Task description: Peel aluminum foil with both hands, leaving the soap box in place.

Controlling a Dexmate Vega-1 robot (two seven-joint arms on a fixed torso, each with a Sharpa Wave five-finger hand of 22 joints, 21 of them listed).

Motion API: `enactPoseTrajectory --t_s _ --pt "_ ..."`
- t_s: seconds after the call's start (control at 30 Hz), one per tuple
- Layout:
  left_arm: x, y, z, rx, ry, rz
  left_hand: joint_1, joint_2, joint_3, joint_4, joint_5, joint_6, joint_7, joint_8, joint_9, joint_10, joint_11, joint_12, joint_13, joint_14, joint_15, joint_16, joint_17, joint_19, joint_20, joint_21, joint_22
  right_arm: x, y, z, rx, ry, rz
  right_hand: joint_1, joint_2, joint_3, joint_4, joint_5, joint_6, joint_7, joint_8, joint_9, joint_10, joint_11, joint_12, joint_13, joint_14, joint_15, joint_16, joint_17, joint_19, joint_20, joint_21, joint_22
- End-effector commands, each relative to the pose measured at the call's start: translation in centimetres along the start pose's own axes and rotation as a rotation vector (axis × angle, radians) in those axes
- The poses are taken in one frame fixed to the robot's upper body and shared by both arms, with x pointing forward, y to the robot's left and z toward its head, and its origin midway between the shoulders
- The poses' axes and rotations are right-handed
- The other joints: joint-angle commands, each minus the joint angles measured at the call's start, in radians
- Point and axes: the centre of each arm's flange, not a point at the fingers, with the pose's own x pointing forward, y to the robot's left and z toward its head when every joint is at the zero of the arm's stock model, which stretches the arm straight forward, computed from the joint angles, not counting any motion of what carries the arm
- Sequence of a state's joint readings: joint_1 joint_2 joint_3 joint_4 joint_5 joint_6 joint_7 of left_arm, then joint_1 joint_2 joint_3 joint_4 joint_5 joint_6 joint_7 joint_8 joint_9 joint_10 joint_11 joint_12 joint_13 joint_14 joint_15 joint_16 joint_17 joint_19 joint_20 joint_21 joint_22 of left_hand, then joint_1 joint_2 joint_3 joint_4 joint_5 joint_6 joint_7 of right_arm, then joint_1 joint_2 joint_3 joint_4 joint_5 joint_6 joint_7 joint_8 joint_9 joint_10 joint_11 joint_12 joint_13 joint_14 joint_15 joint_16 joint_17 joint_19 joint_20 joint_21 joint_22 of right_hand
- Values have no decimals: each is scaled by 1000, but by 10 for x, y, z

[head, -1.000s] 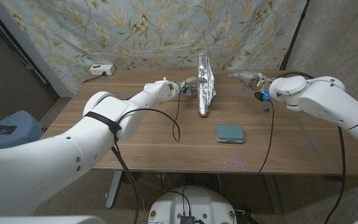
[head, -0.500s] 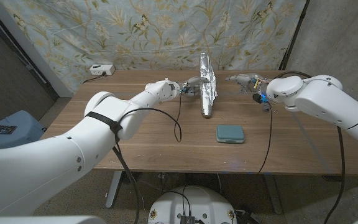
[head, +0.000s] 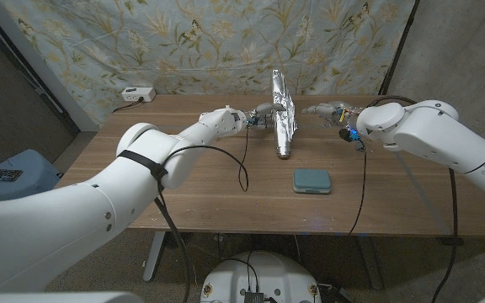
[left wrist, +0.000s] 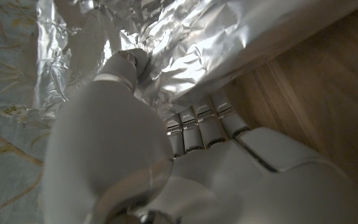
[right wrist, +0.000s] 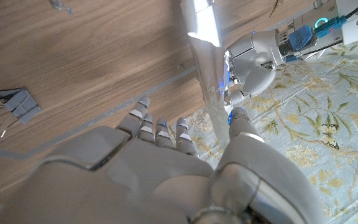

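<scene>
the left hand (head: 262, 113) is closed on the foil (head: 281, 118). in the left wrist view its thumb and curled fingers (left wrist: 197, 124) press into the crinkled sheet (left wrist: 229, 43), so it has a firm hold of it. the foil is held roughly level above the wooden table (head: 209, 181), a long narrow strip near the far middle, its near end pointing toward the robot.

the right hand (head: 325, 108) is just to the other side of the foil, with its fingers (right wrist: 160, 127) stretched out toward the strip. in the right wrist view the fingers are spread apart and nothing lies in them; the thumb tip sits right at the edge of the foil (right wrist: 207, 74), but whether it touches cannot be told. the left hand (right wrist: 253, 59) shows across the strip in that view.

the soap box (head: 311, 180), a teal rounded case, lies flat on the table nearer the robot, well apart from the foil and from both hands. 1 black binder clip (right wrist: 16, 102) lies on the wood. a white power strip (head: 136, 94) sits at the far left corner of the table, and a floral curtain (head: 183, 42) hangs behind.
</scene>
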State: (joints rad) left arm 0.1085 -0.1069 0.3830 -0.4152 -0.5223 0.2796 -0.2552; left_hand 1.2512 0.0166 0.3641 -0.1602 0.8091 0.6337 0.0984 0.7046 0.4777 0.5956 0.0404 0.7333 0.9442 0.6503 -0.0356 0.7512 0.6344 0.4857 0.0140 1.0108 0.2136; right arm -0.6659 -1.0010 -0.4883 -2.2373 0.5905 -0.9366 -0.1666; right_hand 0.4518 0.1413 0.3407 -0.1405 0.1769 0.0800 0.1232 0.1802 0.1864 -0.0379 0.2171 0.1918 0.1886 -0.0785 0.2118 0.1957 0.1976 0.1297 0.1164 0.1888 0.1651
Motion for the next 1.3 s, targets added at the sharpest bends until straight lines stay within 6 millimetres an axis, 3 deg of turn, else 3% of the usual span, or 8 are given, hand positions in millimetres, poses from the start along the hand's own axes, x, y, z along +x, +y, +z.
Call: enactPoseTrajectory --t_s 0.03,0.47,0.83,0.93,1.13,1.17,1.3 --pt "4 -7 3 -5 -1 31 55 60 13 -2 7 103 -95 126 57 114 -103 7 6 101 -89 3 4 5 -3 11 -1 -2 3 4 -57 9 20 17 1 2 -8 0 -3 88 8 0 5 3 5 2 10 3 6 3 6 8 4 4" --pt "0 -12 7 -41 72 -23 58 54 16 -2 23 116 -98 130 62 134 -106 8 12 115 -94 3 8 15 -1 30 -9 5 9 6 -106 32 23 24 0 2 -9 -1 -8 89 7 0 1 3 3 2 8 4 5 3 4 10 3 4" --pt "-2 -5 10 -46 61 -4 56 50 20 -1 39 115 -96 125 61 133 -100 0 12 116 -94 -1 10 13 -2 37 -15 12 14 12 -133 40 60 29 1 3 -10 -1 -13 88 6 0 -1 3 2 2 6 4 4 3 4 9 2 4" --pt "-2 -3 11 -44 55 6 56 50 21 0 43 112 -93 125 64 130 -99 1 20 114 -94 -3 12 11 -2 40 -15 13 15 13 -134 44 71 70 11 23 -24 7 -25 86 8 0 -4 2 2 2 3 1 3 2 0 1 1 4" --pt "-1 -2 14 -42 43 20 57 51 23 0 49 113 -90 122 63 129 -96 -4 20 112 -94 -5 15 6 -1 43 -17 15 18 12 -142 54 92 109 11 39 -33 12 -29 86 11 0 -4 2 3 2 3 0 2 2 -1 -5 1 3" --pt "-2 -2 15 -38 42 19 57 50 24 -1 51 113 -91 122 64 129 -97 -5 20 112 -94 -5 15 5 1 44 -17 15 18 12 -143 57 95 144 8 52 -38 15 -32 86 13 0 -4 2 3 3 3 0 2 1 0 -7 1 3" --pt "-2 -5 20 -31 38 14 57 50 25 0 56 114 -90 122 66 130 -99 -6 21 112 -94 -6 16 4 1 46 -18 16 21 13 -152 64 109 156 4 54 -35 14 -29 87 14 1 -2 2 4 3 5 1 3 1 5 -6 3 3"
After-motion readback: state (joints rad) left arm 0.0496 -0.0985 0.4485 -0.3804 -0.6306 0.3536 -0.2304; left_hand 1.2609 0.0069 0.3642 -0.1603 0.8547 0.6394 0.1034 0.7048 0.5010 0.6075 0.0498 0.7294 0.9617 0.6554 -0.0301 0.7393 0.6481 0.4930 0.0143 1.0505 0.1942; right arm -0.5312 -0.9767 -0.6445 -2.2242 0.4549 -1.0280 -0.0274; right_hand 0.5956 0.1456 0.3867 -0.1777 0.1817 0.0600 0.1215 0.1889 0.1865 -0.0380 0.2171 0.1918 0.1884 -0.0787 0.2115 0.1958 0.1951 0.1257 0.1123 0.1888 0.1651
